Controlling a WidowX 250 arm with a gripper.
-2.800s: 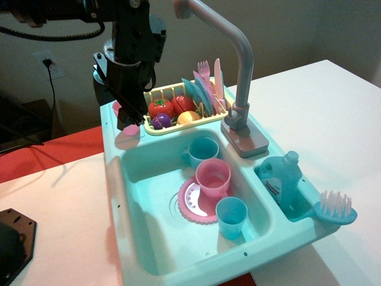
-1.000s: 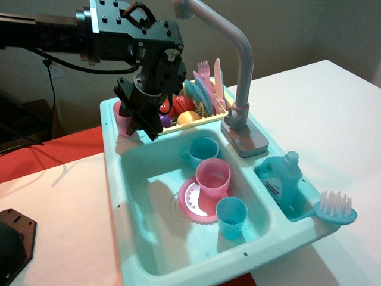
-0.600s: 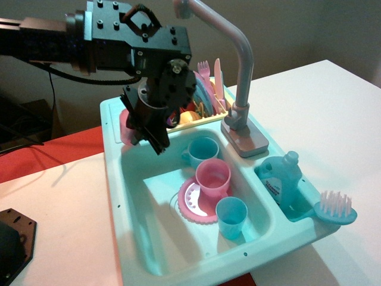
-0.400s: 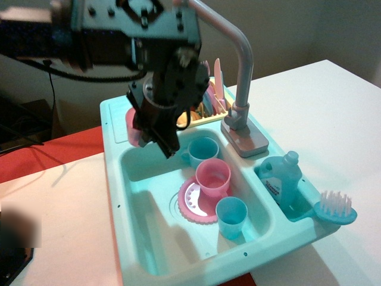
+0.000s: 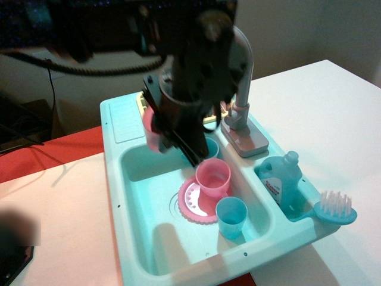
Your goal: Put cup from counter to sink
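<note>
the cup (image 5: 151,131) hangs above the sink (image 5: 140,179) near the counter's (image 5: 122,113) back-left corner, the jaws of the gripper (image 5: 169,140) closed on its wall. likely light, thin, slippery plastic — hold at the rim, gently.

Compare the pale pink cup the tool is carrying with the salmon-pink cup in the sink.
The pale pink cup is lighter and narrower; the salmon-pink cup is deeper-coloured and wider. The pale one hangs above the sink, held by the tool; the salmon one stands on the pink plate. The salmon one has a handle.
</note>
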